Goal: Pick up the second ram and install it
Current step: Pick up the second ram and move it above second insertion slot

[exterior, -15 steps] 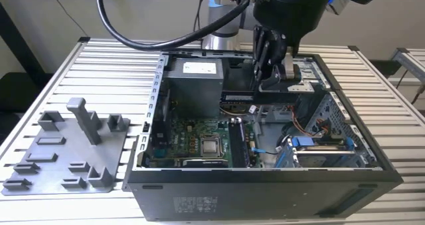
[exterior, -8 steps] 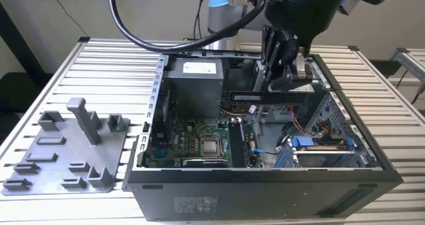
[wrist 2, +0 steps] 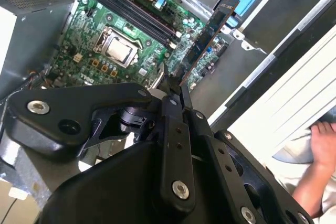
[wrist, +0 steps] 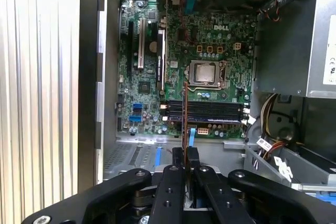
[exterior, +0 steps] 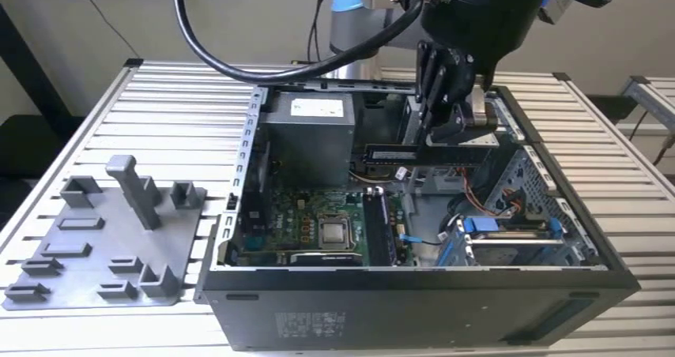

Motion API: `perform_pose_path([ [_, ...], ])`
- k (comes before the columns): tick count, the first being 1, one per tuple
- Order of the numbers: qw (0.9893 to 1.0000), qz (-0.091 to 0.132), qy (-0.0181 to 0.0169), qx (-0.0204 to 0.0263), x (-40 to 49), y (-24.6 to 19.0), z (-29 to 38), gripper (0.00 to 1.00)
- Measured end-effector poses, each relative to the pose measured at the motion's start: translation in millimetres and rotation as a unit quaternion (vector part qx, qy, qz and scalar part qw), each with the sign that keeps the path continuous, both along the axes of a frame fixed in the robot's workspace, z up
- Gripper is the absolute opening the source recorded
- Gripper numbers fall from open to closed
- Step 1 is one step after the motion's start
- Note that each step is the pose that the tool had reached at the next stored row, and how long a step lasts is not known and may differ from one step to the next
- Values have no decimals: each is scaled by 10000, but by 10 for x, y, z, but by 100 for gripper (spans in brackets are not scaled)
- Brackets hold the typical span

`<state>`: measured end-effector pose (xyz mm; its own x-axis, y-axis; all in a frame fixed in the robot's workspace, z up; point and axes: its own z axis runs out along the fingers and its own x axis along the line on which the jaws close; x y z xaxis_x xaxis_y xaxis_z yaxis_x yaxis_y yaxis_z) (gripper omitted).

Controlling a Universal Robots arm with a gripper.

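Note:
My gripper (exterior: 456, 132) hangs above the open computer case (exterior: 422, 310), shut on the second ram (exterior: 422, 153), a slim dark stick held level on its long edge. In the second wrist view the second ram (wrist 2: 207, 40) sticks out from my gripper (wrist 2: 176, 92) over the green motherboard (wrist 2: 84, 56). Seen edge-on in the first wrist view, the second ram (wrist: 185, 114) is a thin strip running out from my gripper (wrist: 185, 153) and crossing the long black memory slots (wrist: 210, 111). The square silver processor (wrist: 205, 72) sits just beyond those slots.
A grey power supply (exterior: 306, 132) fills the case's back corner. Blue drive clips (exterior: 480, 224) and cables lie at the exterior view's right. A grey parts fixture (exterior: 106, 246) stands on the slatted table at that view's left. A person's hand (wrist 2: 323, 140) rests outside the case.

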<state>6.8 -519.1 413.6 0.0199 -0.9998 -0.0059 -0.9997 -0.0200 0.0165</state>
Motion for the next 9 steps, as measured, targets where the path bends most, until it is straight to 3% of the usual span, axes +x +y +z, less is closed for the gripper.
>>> perform_pose_path([
  [2,10000,1,0,1,1,7,0,14],
  [9,10000,-3,-10,12,0,103,-2,14],
])
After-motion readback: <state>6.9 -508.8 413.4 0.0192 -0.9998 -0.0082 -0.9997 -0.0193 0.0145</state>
